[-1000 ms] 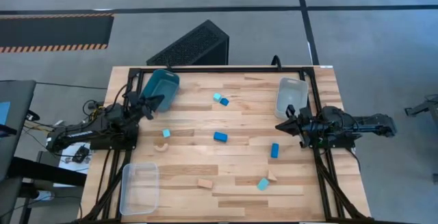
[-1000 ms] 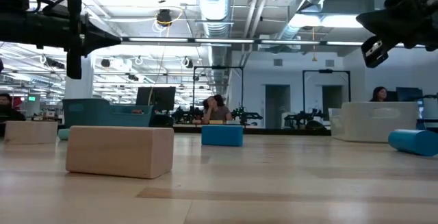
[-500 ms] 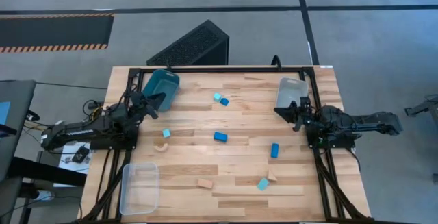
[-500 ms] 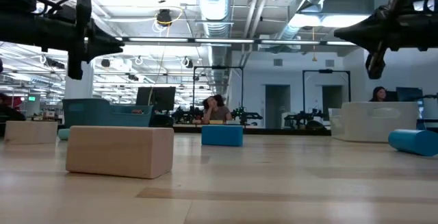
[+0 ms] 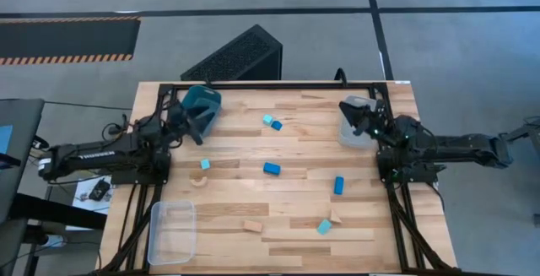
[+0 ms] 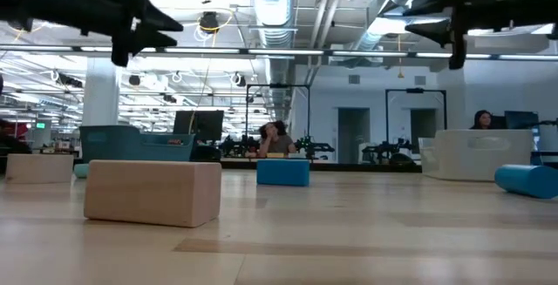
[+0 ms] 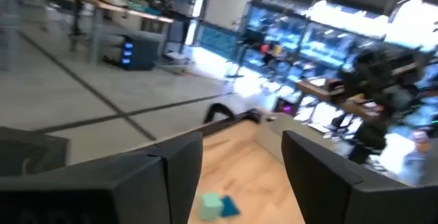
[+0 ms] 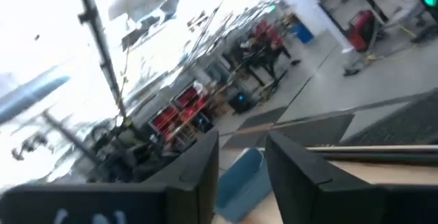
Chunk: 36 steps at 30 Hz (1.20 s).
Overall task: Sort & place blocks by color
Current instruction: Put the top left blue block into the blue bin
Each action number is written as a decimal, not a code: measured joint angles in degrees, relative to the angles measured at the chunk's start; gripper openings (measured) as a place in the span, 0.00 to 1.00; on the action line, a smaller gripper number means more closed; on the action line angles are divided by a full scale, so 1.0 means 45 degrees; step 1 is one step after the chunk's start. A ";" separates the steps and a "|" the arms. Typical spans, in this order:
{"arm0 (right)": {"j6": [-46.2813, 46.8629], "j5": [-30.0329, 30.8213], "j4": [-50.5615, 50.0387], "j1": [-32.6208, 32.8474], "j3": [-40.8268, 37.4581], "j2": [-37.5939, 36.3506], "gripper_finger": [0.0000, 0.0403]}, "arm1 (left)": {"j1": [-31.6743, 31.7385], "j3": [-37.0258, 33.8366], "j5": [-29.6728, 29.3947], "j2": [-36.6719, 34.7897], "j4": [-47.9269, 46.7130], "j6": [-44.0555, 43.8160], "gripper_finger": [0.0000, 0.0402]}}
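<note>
Small blocks lie scattered flat on the wooden table (image 5: 295, 145): a cyan cube (image 5: 267, 120) beside a blue one (image 5: 277, 125), two blue bars (image 5: 272, 168) (image 5: 338, 185), a cyan block (image 5: 205, 165), a tan arch (image 5: 199, 181), a tan bar (image 5: 253, 225), and a cyan block (image 5: 324, 226) next to a tan wedge (image 5: 336, 217). My left gripper (image 5: 198, 126) hovers open by the teal bin (image 5: 205, 100). My right gripper (image 5: 348, 114) hovers open over the far clear bin (image 5: 361, 107). Both are high above the table in the low view, with nothing between the fingers.
A second clear bin (image 5: 172, 232) stands at the near left corner. A dark slatted box (image 5: 236, 56) lies on the floor behind the table. The black frame (image 5: 278, 84) runs along the far edge. People sit in the room beyond.
Both grippers have risen and opened. My right gripper has swung toward the far edge, from beside the clear bin to over it. My left gripper has reached a little toward the teal bin. No block has moved.
</note>
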 joint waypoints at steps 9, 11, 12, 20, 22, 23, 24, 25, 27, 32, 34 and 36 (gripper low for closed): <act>0.3334 -0.1162 -0.1839 0.1185 0.0654 0.2882 0.38 | 0.1231 0.1238 0.2310 0.1797 -0.1532 0.0602 0.51; 0.3787 -0.0392 -0.1368 0.1881 0.0672 0.3741 0.37 | 0.1526 0.1617 0.2663 0.2131 -0.1479 0.0708 0.51; 0.3974 -0.0028 -0.1231 0.2152 0.0672 0.4060 0.37 | 0.1647 0.1820 0.2813 0.2244 -0.1597 0.0866 0.51; 0.3577 0.0505 -0.4108 0.2394 0.3152 0.6402 0.35 | 0.1795 0.3100 0.3046 0.3621 -0.2501 0.2988 0.51; 0.2751 0.0295 -0.6305 0.2009 0.4326 0.6818 0.35 | 0.1795 0.3100 0.3279 0.4182 -0.2065 0.2850 0.51; 0.2367 0.0257 -0.7456 0.1732 0.4957 0.6992 0.35 | 0.1793 0.3100 0.3323 0.4450 -0.1764 0.2535 0.51; 0.2047 0.0260 -0.8520 0.1452 0.5597 0.7155 0.35 | 0.1769 0.3100 0.3352 0.4707 -0.1439 0.2126 0.51; 0.1779 0.0262 -0.9558 0.1129 0.6195 0.7305 0.36 | 0.1729 0.3100 0.3350 0.4908 -0.1123 0.1643 0.51; 0.1174 0.0147 -1.1308 0.0451 0.7250 0.7591 0.37 | 0.1693 0.3105 0.3218 0.5230 -0.0372 0.1034 0.51; -0.1014 -0.2357 -1.2428 -0.1587 0.8196 0.8237 0.42 | 0.1758 0.3105 0.1801 0.5564 -0.0406 0.0855 0.51; -0.1398 -0.3715 -1.2124 -0.2414 0.8191 0.8716 0.44 | 0.1874 0.3105 0.1455 0.5633 -0.0950 0.0595 0.51; -0.1754 -0.4712 -1.1482 -0.3024 0.8191 0.9380 0.45 | 0.1917 0.3105 0.1443 0.5641 -0.1476 0.0042 0.51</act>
